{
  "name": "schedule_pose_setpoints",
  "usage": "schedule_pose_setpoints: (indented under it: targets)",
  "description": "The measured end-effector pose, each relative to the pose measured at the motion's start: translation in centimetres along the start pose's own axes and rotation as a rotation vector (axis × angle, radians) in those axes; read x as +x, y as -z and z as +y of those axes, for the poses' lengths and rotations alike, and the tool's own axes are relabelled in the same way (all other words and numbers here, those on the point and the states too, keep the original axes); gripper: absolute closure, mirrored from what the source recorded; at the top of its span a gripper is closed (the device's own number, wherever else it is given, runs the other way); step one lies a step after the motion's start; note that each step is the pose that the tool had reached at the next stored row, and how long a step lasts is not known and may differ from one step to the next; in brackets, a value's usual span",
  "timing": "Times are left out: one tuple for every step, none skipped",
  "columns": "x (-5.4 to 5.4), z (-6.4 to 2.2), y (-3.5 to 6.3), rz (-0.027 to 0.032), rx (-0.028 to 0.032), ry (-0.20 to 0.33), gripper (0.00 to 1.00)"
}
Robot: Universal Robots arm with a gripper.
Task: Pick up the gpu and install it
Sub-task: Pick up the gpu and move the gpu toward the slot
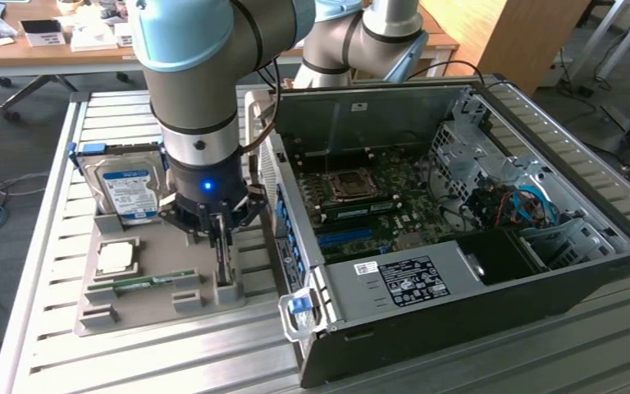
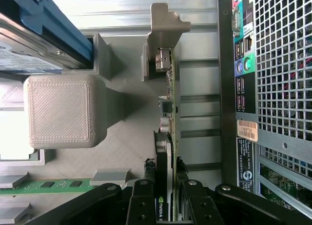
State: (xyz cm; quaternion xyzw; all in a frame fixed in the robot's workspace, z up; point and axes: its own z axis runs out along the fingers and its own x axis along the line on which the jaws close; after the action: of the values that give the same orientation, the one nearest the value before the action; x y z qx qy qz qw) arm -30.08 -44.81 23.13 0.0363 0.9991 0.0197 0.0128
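The gpu (image 2: 169, 137) stands on edge in a slot of the grey holder tray (image 1: 151, 316), a thin green board with a dark face. My gripper (image 2: 165, 208) comes down on its upper edge, with a black finger (image 2: 142, 205) against each side of the card, shut on it. In the exterior view the gripper (image 1: 219, 238) hangs straight down over the card (image 1: 224, 275), which still sits in the holder's posts. The open computer case (image 1: 577, 271) with its motherboard (image 1: 381, 205) lies just to the exterior view's right.
In the same tray are a silver hard drive (image 1: 127, 190) in a blue frame, a square processor (image 1: 115, 258) and a green memory stick (image 1: 140, 284). The case's rear wall (image 2: 273, 88) stands close beside the card. A grey printed block (image 2: 61, 110) rises on the other side.
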Motion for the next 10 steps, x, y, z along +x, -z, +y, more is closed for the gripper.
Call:
schedule_pose_setpoints:
  targets:
    - [0.00,0.00,0.00,0.0002,-0.0001,0.005,0.73]
    - [0.00,0.00,0.00,0.0005,-0.0003,0.014,0.73]
    - [0.00,0.00,0.00,0.0010,-0.0005,0.025,0.73]
    - [0.00,0.00,0.00,0.0014,-0.0009,0.037,0.73]
    - [0.00,0.00,0.00,0.0016,-0.0010,0.041,0.73]
    - [0.00,0.00,0.00,0.0017,-0.0010,0.041,0.73]
    - [0.00,0.00,0.00,0.0017,-0.0010,0.041,0.73]
    - [0.00,0.00,0.00,0.0017,-0.0010,0.041,0.73]
    - [0.00,0.00,0.00,0.0017,-0.0010,0.041,0.73]
    - [0.00,0.00,0.00,0.0017,-0.0009,0.041,0.73]
